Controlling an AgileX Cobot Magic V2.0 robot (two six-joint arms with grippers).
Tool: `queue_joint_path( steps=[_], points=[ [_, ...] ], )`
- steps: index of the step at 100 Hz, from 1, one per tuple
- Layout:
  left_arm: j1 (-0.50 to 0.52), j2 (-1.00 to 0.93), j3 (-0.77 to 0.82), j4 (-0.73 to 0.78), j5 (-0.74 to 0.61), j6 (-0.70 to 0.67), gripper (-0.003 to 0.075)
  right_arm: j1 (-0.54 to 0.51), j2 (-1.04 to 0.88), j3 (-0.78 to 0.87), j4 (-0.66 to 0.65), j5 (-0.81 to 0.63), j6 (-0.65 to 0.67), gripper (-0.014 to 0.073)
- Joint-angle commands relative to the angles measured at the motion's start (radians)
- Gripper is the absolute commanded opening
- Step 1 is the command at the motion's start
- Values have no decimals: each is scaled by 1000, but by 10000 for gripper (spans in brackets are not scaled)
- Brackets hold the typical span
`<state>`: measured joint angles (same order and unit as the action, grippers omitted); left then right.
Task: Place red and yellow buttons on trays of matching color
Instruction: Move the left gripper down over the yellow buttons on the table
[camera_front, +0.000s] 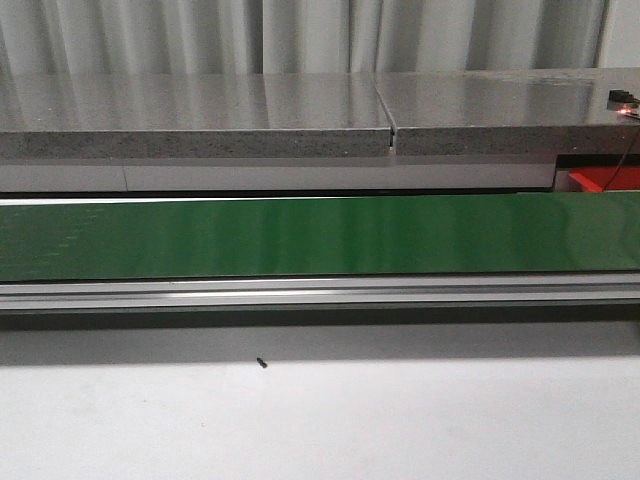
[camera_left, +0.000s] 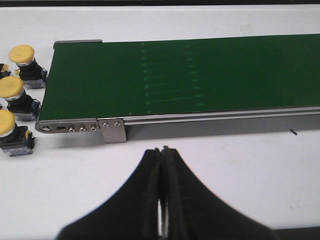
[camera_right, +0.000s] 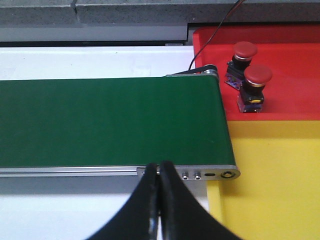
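At least four yellow buttons (camera_left: 15, 95) staged upright off the left end of the green belt (camera_left: 190, 75), caps up, presumably awaiting feed; left gripper (camera_left: 162, 165) pressed together, empty. Two red buttons (camera_right: 247, 75) standing upright, long axes vertical, already on red tray (camera_right: 295, 75); yellow tray (camera_right: 270, 190) bare; right gripper (camera_right: 159, 175) pressed together, empty.

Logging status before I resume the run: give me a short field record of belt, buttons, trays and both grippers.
belt: green conveyor, nothing on it in any view
yellow buttons: at least four on the white table off the belt's end, none in a tray
red buttons: two standing in the red tray
yellow tray: no buttons on the visible part
left gripper: shut, holding nothing
right gripper: shut, holding nothing
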<state>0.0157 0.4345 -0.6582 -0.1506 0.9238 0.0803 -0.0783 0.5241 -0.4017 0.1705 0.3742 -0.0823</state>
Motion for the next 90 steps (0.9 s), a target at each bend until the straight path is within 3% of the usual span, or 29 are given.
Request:
queue_joint_path(
  steps=[1, 40, 48, 60, 78, 90],
  points=[
    [17, 38, -25, -10, -104, 0, -20, 0, -1, -25, -6, -72, -3, -61],
    [192, 179, -25, -14, -257, 0, -18, 0, -1, -25, -6, -72, -3, -61],
    [222, 217, -25, -14, -264, 0, 15, 0, -1, -25, -6, -72, -3, -61],
    [250, 273, -25, -14, -269, 0, 180, 0, -1, -25, -6, -72, -3, -61],
    [255, 361, -27, -16, -322, -28, 590, 0, -1, -25, -6, -72, -3, -61],
    [255, 424, -42, -18, -331, -57, 665, 0, -1, -25, -6, -72, -3, -61]
  ],
)
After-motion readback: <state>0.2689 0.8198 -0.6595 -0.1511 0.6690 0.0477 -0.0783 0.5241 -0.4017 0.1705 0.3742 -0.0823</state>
